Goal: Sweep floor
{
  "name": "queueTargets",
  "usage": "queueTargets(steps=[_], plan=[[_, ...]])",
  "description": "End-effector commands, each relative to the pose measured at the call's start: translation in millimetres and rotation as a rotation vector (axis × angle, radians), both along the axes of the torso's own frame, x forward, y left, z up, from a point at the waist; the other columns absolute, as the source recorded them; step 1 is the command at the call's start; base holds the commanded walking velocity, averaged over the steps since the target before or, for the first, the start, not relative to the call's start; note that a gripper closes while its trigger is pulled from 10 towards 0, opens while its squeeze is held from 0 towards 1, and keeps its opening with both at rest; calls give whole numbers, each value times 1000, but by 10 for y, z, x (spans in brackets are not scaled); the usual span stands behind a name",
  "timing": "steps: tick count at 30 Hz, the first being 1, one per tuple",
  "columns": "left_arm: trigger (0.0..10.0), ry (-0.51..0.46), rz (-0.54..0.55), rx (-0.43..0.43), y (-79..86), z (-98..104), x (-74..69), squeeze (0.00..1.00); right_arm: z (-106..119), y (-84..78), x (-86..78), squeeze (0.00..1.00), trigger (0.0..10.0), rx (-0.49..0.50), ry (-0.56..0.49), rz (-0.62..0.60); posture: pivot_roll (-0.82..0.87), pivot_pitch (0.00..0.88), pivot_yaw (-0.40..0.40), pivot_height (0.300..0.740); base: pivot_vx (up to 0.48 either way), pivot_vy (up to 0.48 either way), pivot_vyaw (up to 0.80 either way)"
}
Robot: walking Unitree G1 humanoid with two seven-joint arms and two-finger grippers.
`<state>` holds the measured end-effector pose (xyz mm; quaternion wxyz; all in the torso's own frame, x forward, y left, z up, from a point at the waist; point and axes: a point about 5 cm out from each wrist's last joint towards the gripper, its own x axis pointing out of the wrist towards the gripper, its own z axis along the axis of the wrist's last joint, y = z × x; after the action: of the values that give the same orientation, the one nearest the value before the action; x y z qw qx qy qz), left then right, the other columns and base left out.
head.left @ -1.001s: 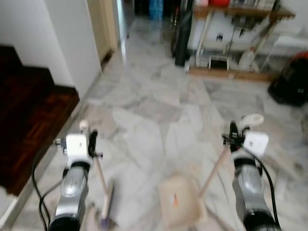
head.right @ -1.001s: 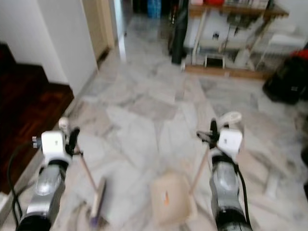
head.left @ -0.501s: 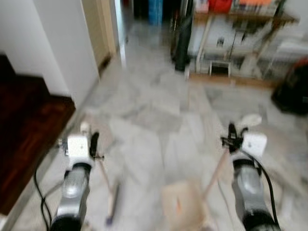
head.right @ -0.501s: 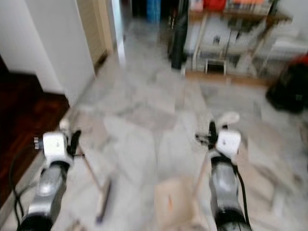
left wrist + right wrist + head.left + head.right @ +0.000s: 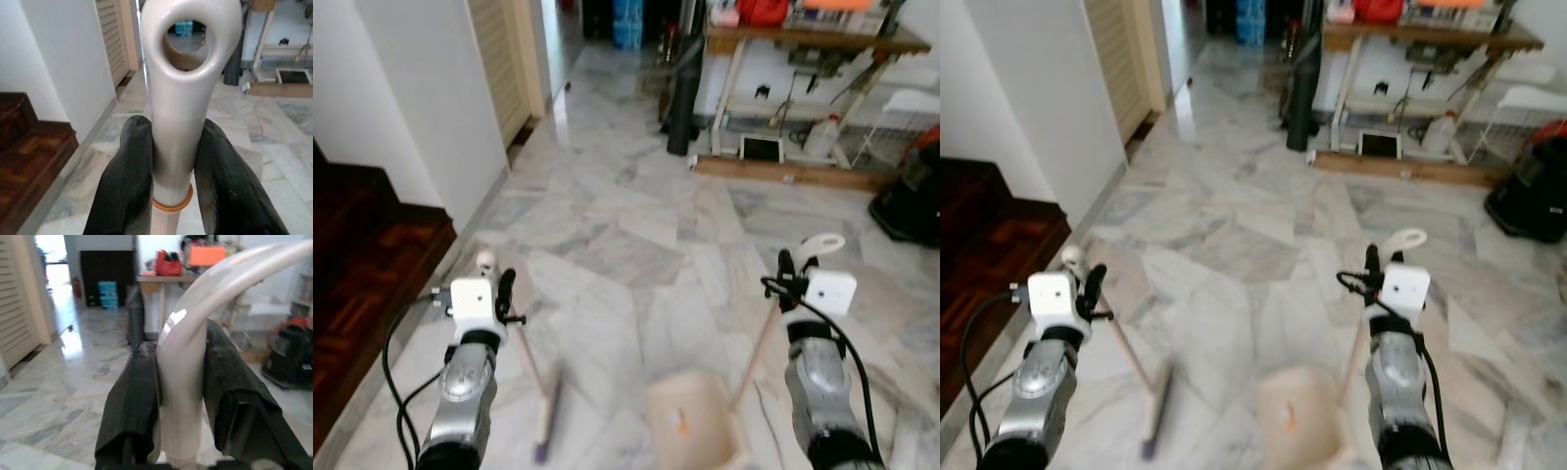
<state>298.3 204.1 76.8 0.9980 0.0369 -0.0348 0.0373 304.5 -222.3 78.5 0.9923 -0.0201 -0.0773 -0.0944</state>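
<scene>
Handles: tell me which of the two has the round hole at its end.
The broom handle in the left hand. Its cream tip is a closed ring; the dustpan handle in the right hand bends over into an oval loop.

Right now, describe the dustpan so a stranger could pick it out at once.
On the grey-veined marble floor, look just ahead of the robot, between its two silver arms. The dustpan lies flat there, its pale wooden handle rising to the right gripper. Unlike the thin broom to its left, it is a wide cream scoop with an orange mark.
</scene>
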Motion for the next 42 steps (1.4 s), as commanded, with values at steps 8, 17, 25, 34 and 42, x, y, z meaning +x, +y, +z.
queueTargets(steps=[8, 17, 25, 34, 42], plan=[[10000, -57, -29, 9, -47, 121, 53, 0, 80, -68, 3, 0, 10000, -15, -36, -14, -30, 0, 7, 740, 393, 0, 0], [10000, -56, -33, 16, -43, 116, 44, 0, 66, -76, -24, 0, 10000, -13, -37, -14, -33, 0, 13, 740, 391, 0, 0], [10000, -58, -43, 15, -48, 128, 57, 0, 57, -62, -26, 0, 10000, -12, -36, -15, -28, 0, 14, 740, 390, 0, 0], [10000, -58, -46, 18, -48, 132, 64, 0, 59, -52, -21, 0, 10000, -7, -36, -15, -28, 0, 16, 740, 393, 0, 0], [10000, -57, -43, 13, -57, 137, 79, 0, 76, -69, -10, 0, 10000, -11, -38, -22, -32, 0, 13, 740, 392, 0, 0]])
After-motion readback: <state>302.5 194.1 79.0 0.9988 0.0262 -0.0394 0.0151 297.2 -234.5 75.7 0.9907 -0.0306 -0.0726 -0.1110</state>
